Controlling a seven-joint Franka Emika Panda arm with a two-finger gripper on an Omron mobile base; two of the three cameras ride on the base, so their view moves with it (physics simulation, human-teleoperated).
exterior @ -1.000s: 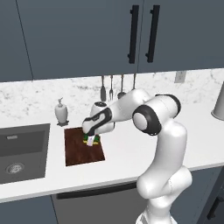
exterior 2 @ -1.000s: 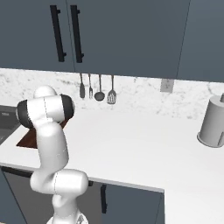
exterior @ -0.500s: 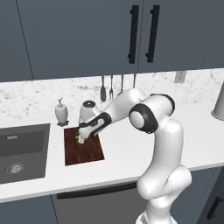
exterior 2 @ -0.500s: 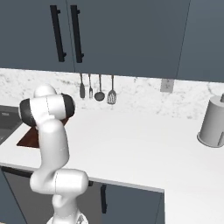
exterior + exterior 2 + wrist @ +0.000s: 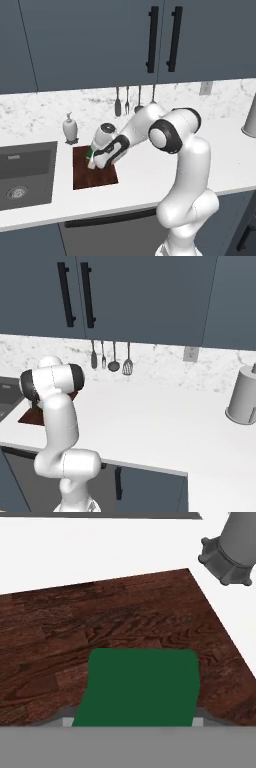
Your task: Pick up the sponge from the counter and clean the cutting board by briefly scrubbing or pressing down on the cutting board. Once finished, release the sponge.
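The cutting board (image 5: 95, 170) lies on the white counter (image 5: 150, 170) just right of the dark sink basin (image 5: 25, 172), with a small soap dispenser (image 5: 70, 129) standing behind its far left corner (its grey base shows at the top right of the hand view). Utensils (image 5: 127, 100) hang on the backsplash behind, and a grey canister (image 5: 242, 396) stands well to the right. The arm's forearm and hand cover much of the board in the left base view. The pincer (image 5: 92, 161) is closed on the sponge (image 5: 140, 687), green layer facing the camera, low over the board. Compared with half a second ago, the hand has shifted slightly toward the board's near left part.
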